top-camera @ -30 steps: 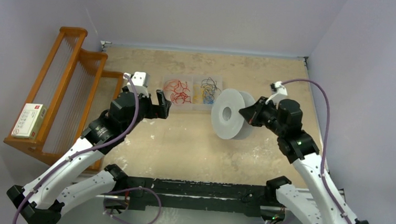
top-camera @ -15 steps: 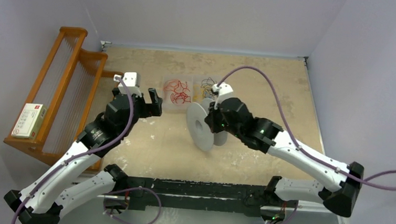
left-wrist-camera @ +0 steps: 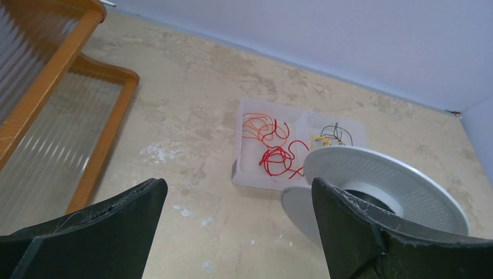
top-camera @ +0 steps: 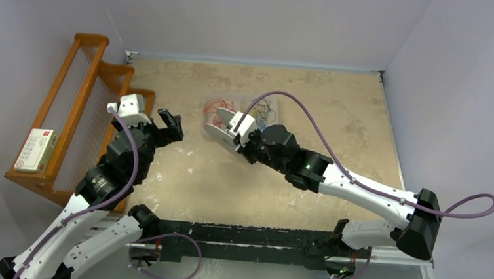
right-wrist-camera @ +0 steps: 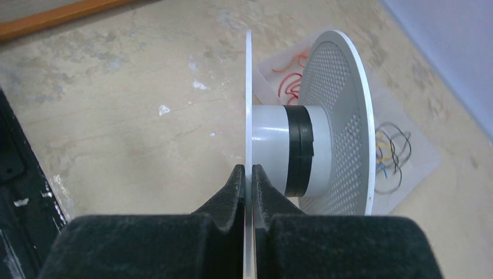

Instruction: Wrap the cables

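The yellow cables [left-wrist-camera: 318, 139] lie in a curled tangle with no clear long axis, in the right compartment of the clear tray [left-wrist-camera: 243, 174] on the desk [left-wrist-camera: 192, 87], among black and blue wires [left-wrist-camera: 338, 133]. The right claw [right-wrist-camera: 248, 174] is clamped on one flange of the white spool [right-wrist-camera: 270, 148] beside the tray. The left claw [left-wrist-camera: 235, 190] hangs spread wide, holding nothing.

My left arm [top-camera: 71, 222] and right arm [top-camera: 365, 190]: white shells, black joints. Purple cables [top-camera: 280, 94] run from both wrists. My end effector fingers [left-wrist-camera: 87, 232]: black, matte, edges scuffed pale.
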Robot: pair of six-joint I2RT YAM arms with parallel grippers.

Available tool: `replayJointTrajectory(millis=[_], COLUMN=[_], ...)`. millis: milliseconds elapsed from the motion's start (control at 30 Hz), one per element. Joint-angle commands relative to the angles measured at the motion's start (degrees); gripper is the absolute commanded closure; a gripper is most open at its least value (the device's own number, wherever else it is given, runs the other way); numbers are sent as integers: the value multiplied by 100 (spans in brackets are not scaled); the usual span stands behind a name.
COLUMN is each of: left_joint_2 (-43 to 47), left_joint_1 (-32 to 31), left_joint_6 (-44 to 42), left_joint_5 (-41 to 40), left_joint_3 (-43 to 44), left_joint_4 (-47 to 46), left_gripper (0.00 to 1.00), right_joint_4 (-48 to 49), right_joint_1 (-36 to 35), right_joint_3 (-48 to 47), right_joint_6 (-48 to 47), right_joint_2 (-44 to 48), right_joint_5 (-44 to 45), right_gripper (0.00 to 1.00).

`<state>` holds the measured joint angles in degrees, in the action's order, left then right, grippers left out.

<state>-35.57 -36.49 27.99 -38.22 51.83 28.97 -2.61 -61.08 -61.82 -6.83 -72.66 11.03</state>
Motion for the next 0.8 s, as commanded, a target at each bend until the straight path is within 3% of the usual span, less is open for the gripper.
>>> replayJointTrajectory(millis=[0, 167, 467, 600, 767], left_joint_2=[23, -236, -533, -580, -418], left_joint_1=[20, 22, 25, -14, -149], left_joint_6=[66, 81, -718, -1130, -1369], left_joint_5=[113, 1369, 2701, 3880, 4170], left_joint_3=[-24, 230, 1333, 1386, 1253], left_joint_4=[-248, -10, 1212, 1474, 1437], left_gripper=[5, 14, 23, 36, 30], right_joint_4=[1310, 1821, 938, 226, -897], right_joint_1=[-19, -19, 6, 246, 681], right_joint_3=[275, 812, 410, -6, -710], right_joint_6=[-1472, -2386, -3479, -3724, -3979], right_joint_2=[210, 364, 150, -12, -359], right_joint_5=[-1135, -1950, -2970, -3663, -4539], right_gripper=[100, 100, 100, 100, 100])
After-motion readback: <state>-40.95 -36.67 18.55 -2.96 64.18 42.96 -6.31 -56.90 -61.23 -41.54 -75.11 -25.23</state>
